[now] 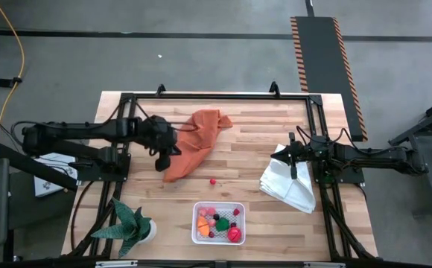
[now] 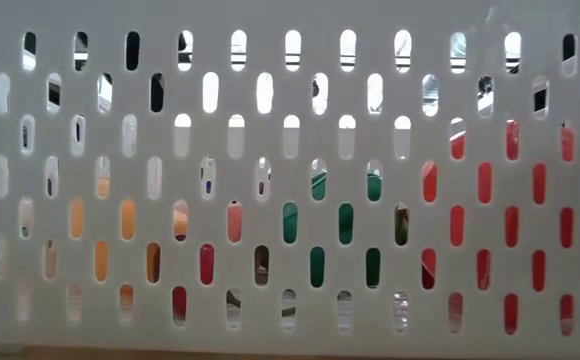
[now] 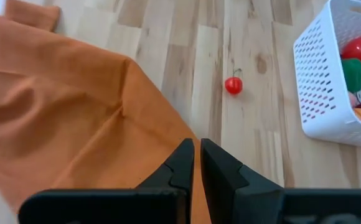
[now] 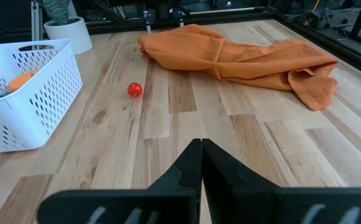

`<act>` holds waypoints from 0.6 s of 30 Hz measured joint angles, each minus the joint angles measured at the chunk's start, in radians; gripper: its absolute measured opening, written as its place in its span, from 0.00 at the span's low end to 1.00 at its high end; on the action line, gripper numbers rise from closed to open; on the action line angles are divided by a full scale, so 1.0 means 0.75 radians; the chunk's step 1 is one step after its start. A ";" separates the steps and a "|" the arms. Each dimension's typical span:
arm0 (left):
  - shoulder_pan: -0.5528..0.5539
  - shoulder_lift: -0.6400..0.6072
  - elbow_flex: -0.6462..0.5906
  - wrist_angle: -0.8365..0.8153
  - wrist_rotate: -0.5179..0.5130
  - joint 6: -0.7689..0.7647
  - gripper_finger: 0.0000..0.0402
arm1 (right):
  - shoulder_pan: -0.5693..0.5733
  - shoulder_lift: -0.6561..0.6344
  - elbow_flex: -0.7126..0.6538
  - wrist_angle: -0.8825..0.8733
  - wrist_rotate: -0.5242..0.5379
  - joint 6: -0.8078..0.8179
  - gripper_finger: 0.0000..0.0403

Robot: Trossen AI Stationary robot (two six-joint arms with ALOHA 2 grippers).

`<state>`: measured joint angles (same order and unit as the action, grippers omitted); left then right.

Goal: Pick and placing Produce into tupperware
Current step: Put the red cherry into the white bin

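Overhead, the wooden counter [image 1: 238, 190] carries the tupperware [image 1: 218, 222], a white perforated container at about six o'clock near the front edge, holding most of the Produce [image 1: 223, 223]: red, green, orange, pink and dark pieces. One small red piece, a stray cherry [image 1: 212, 180], lies alone on the bare wood just beyond the container, toward twelve o'clock. An orange cloth [image 1: 195, 141] sprawls at about eleven o'clock, and the left pincer [image 1: 165, 159] hangs over its lower edge with its fingers nearly together, gripping nothing visible. The right pincer [image 1: 293, 170] rests at three o'clock above a folded white cloth [image 1: 289, 184], fingers fully closed and empty. A potted plant [image 1: 132, 227] stands at seven o'clock.
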<state>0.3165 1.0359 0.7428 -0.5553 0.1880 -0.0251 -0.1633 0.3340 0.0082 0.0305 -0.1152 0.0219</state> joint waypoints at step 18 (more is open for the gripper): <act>-0.270 -0.001 -0.338 0.514 -0.212 -0.150 0.05 | 0.000 0.000 0.000 0.000 0.000 0.000 0.00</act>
<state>0.1140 1.0355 0.4895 -0.1699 0.0288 -0.1375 -0.1633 0.3340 0.0082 0.0305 -0.1154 0.0219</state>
